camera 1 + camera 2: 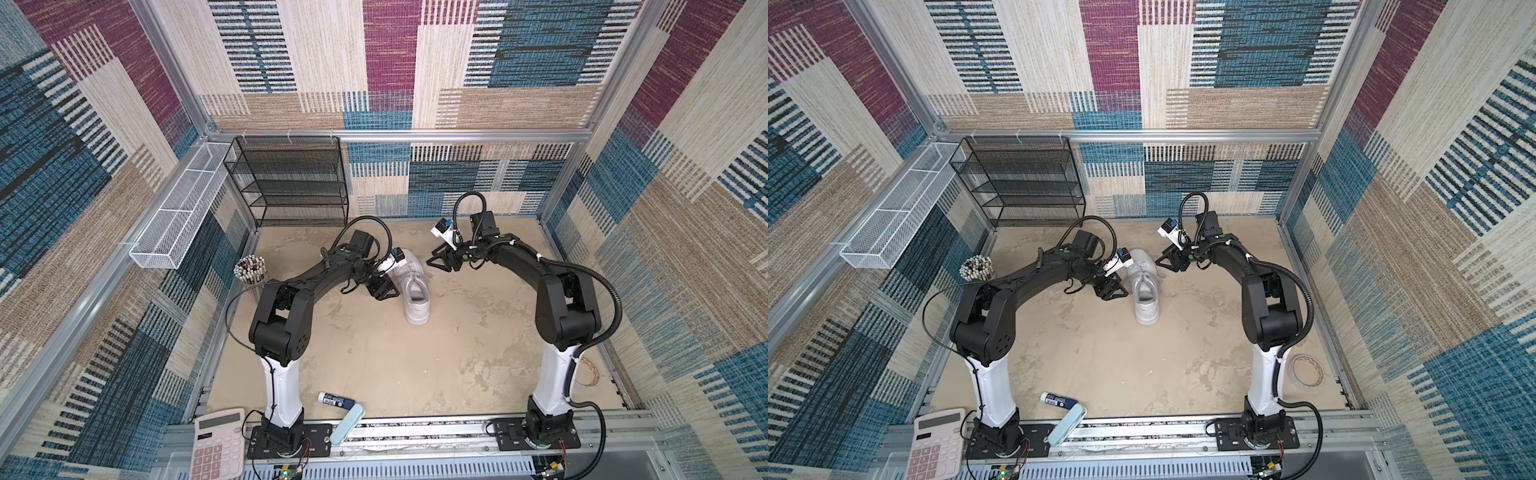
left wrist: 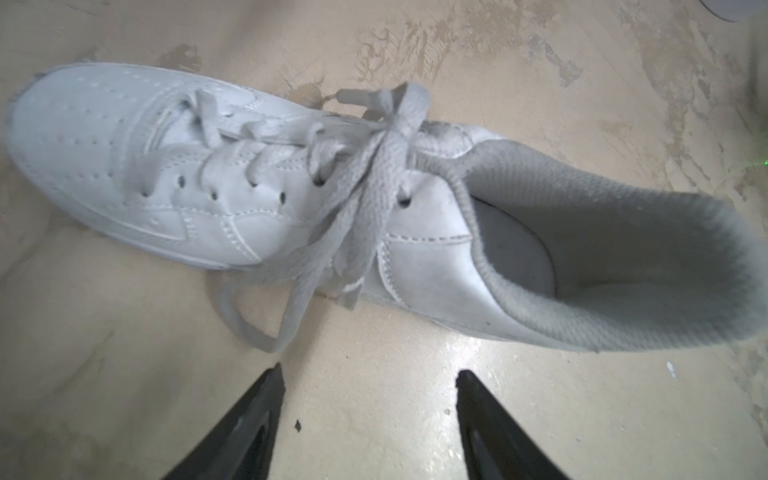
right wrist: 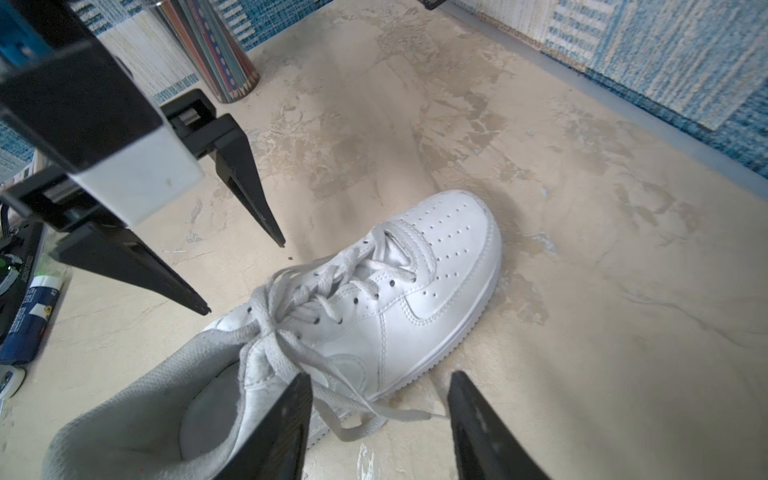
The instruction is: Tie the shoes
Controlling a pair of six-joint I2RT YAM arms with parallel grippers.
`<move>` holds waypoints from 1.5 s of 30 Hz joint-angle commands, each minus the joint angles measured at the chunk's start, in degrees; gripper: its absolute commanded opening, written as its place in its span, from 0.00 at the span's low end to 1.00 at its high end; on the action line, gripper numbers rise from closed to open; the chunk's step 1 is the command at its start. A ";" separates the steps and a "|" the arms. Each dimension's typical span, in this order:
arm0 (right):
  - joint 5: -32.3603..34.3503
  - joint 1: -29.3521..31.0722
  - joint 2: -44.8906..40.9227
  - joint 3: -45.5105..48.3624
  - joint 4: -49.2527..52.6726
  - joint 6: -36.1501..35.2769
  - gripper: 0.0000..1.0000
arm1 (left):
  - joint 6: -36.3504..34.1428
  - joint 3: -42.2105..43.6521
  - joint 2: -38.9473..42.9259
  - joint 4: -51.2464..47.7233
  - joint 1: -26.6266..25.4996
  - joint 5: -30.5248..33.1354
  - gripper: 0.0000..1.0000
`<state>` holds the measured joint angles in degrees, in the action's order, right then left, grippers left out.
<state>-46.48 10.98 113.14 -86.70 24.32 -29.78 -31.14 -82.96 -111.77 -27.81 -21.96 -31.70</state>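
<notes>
Sneaker (image 1: 416, 293), white, low-top, count 1: is resting on its sole near the middle of the beige table (image 1: 374, 357), its long axis running near-to-far in both top views, with the toe pointing at the back wall and the heel opening facing the arm bases. Laces (image 2: 376, 174), 1 pair, are crossing in a knot over the tongue; 1 loop is trailing onto the table off the left flank and loose ends are trailing off the right flank. Left gripper (image 1: 384, 291), count 1, is hovering just beside the left flank, level with the knot, jaws apart and gripping nothing. Right gripper (image 1: 438, 259), count 1, is hovering near the right flank toward the toe, jaws likewise apart, with a lace end lying under the gap, unclamped. Judgement: the left arm is sitting nearer the loop, so any tightening is depending on a sideways reach across the short axis. Also present: 1 pencil cup (image 1: 250, 270), 1 calculator (image 1: 218, 442), 1 black rack (image 1: 291, 183), 1 wire basket (image 1: 178, 216), 1 blue tube (image 1: 336, 401), 1 tape roll (image 1: 586, 372).
</notes>
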 commanded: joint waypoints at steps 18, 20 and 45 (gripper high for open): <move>16.10 -7.44 -13.93 18.59 -26.17 19.85 1.00 | 30.25 23.76 21.12 37.72 7.85 35.97 0.99; 20.21 -8.05 -16.20 23.10 -31.04 22.40 1.00 | 30.40 24.31 22.25 36.80 7.89 40.19 0.99; 43.77 -11.95 -24.73 49.49 -60.38 33.06 1.00 | 23.87 57.97 35.85 64.87 9.45 59.97 0.99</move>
<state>-3.88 -0.99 89.60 -37.47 -35.46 2.92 -5.85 -27.49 -75.37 27.51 -13.23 29.47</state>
